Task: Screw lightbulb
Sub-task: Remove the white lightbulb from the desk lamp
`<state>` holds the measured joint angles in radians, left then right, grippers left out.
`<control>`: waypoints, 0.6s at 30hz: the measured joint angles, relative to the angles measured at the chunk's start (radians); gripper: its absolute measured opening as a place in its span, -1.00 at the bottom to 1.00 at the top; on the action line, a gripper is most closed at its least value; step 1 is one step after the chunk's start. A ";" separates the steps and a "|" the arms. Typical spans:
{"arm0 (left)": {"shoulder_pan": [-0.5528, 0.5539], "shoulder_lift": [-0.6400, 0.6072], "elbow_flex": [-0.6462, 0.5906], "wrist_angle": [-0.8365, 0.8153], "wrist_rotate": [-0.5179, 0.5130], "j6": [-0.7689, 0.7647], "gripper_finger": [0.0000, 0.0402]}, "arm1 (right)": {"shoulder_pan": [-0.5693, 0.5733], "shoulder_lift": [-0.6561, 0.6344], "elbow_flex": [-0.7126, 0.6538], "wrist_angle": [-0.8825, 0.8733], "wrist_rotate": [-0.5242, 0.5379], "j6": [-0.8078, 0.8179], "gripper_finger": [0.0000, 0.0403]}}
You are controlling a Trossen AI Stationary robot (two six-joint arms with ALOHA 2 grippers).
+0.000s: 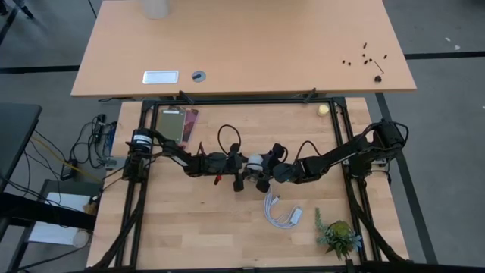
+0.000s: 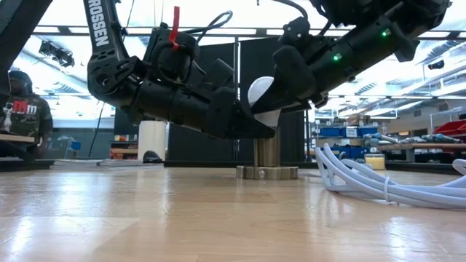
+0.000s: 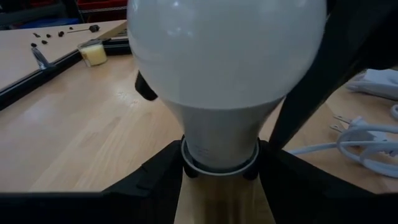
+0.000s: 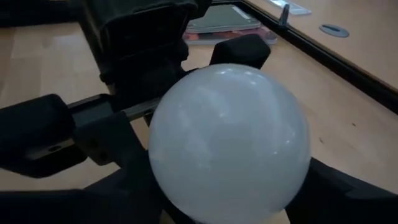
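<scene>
The frosted-white lightbulb (image 2: 261, 90) stands upright with its neck in a metallic socket (image 2: 267, 151), which stands on a round flat base (image 2: 267, 172) at the table's middle. The bulb also shows in the high view (image 1: 255, 161). My left gripper (image 1: 244, 163) comes from the table's left and is shut at the socket's top, under the bulb. My right gripper (image 1: 267, 164) comes from the right and is closing on the bulb's globe. The bulb's screw base is hidden inside the socket. My left gripper pinches the socket's top rim (image 3: 221, 167), just below the bulb's neck, between its two fingers (image 3: 163, 171). The fingers slant down from the table's left. The socket stands upright on its base on the table. My right gripper is closing on the bulb's round globe (image 4: 230, 143) with its two fingers (image 4: 336, 183), one on each side. It slants down from the table's right and above. The bulb stands upright with its neck in the socket.
A coiled white cable with a plug (image 1: 282, 212) lies near and right of the socket. A small potted plant (image 1: 339, 235) is at the near right, a flat book (image 1: 178, 125) at the far left. A second table (image 1: 242, 45) stands beyond. A person (image 2: 18, 109) is far left in the room.
</scene>
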<state>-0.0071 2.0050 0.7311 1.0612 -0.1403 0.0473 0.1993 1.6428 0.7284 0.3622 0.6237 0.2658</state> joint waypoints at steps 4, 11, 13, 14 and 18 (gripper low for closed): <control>0.000 -0.001 0.000 -0.006 0.027 0.014 0.00 | -0.006 0.000 0.000 0.000 -0.053 -0.016 0.28; 0.000 -0.001 0.000 -0.010 0.095 0.031 0.00 | -0.032 0.000 0.000 -0.003 -0.217 -0.082 0.26; -0.001 -0.001 0.000 -0.011 0.130 0.035 0.00 | -0.041 0.000 0.000 0.000 -0.288 -0.117 0.24; -0.001 -0.001 0.000 -0.013 0.148 0.040 0.00 | -0.048 0.000 0.000 0.002 -0.325 -0.132 0.23; 0.000 -0.001 -0.002 -0.017 0.193 0.054 0.00 | -0.077 -0.001 0.000 0.001 -0.451 -0.204 0.18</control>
<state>-0.0074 2.0037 0.7292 1.0443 0.0529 0.1009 0.1227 1.6419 0.7284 0.3629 0.1722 0.0621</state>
